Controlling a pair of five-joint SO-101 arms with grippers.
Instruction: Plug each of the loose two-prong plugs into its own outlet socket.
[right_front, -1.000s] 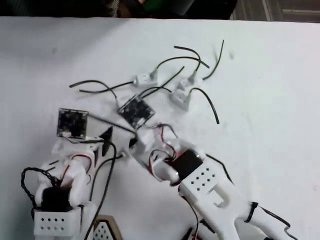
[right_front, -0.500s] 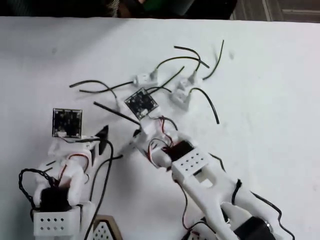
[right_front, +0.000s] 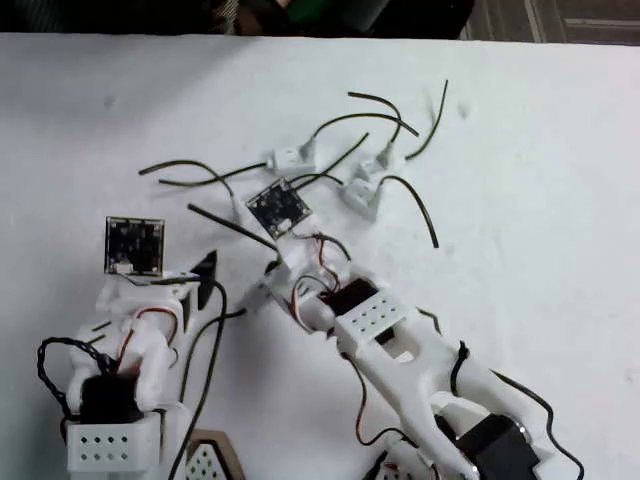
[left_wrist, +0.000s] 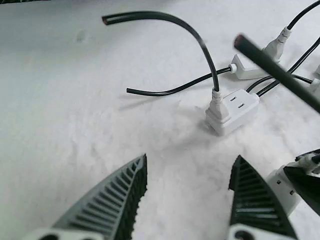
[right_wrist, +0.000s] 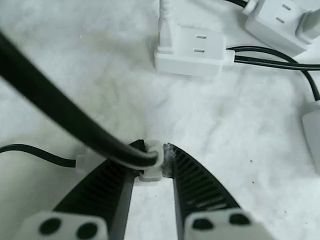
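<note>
Right wrist view has the right gripper (right_wrist: 152, 146) closed tight on a plug (right_wrist: 151, 167), with its black cord (right_wrist: 55, 100) trailing off to one side. The left gripper (left_wrist: 189, 165) stands wide open and empty, toward the tabletop's near left corner. The step in hand looks like plugging in: the plug is at the outlet right under the gripper. The next outlet (right_wrist: 192, 50), just ahead toward the tabletop's middle, already has its plug. Another outlet (right_wrist: 277, 20) lies beyond.
</note>
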